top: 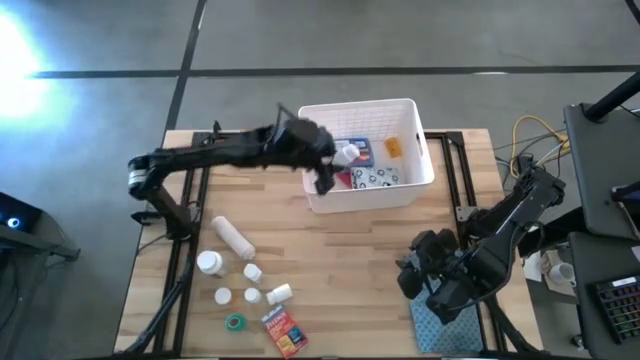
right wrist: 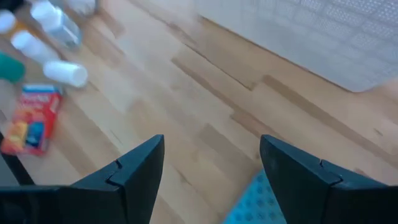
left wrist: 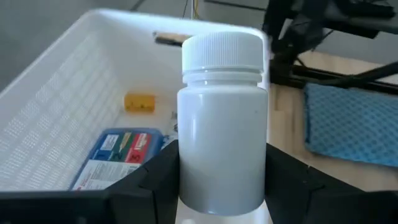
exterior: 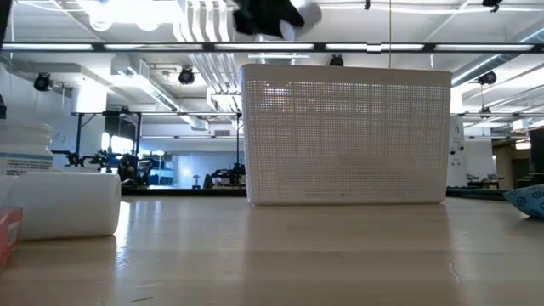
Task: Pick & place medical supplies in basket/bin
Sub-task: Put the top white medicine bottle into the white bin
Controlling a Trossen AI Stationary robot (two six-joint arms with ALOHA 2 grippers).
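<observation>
My left gripper (top: 335, 155) hangs above the left part of the white slotted basket (top: 420, 150), shut on a white pill bottle (top: 347, 153) with a ribbed cap. The low view shows this gripper (exterior: 268, 15) high over the basket (exterior: 347, 140). Inside the basket lie a blue box (left wrist: 118, 149), a small orange item (left wrist: 139, 102) and a patterned packet (top: 378, 178). My right gripper (right wrist: 211, 174) is open over bare wood near the table's right near corner. On the table's left near part lie a gauze roll (top: 232, 237), a white jar (top: 210, 263), small bottles (top: 253, 271), green tape (top: 235, 322) and an orange-red box (top: 283, 330). My left gripper pinches the white bottle by the lower half of its body (left wrist: 221, 168), one finger (left wrist: 158, 180) on each side. The fingers come roughly level from the table's left and lie along the bottle, whose cap (left wrist: 222, 53) points away from the wrist. The bottle is lifted clear above the basket.
A teal cloth mat (top: 440, 325) lies under my right arm at the near right edge. Black frame rails (top: 462, 175) run beside the basket. Cables (top: 530, 135) and equipment stand off the right edge. Bare wood lies between the basket and the loose supplies.
</observation>
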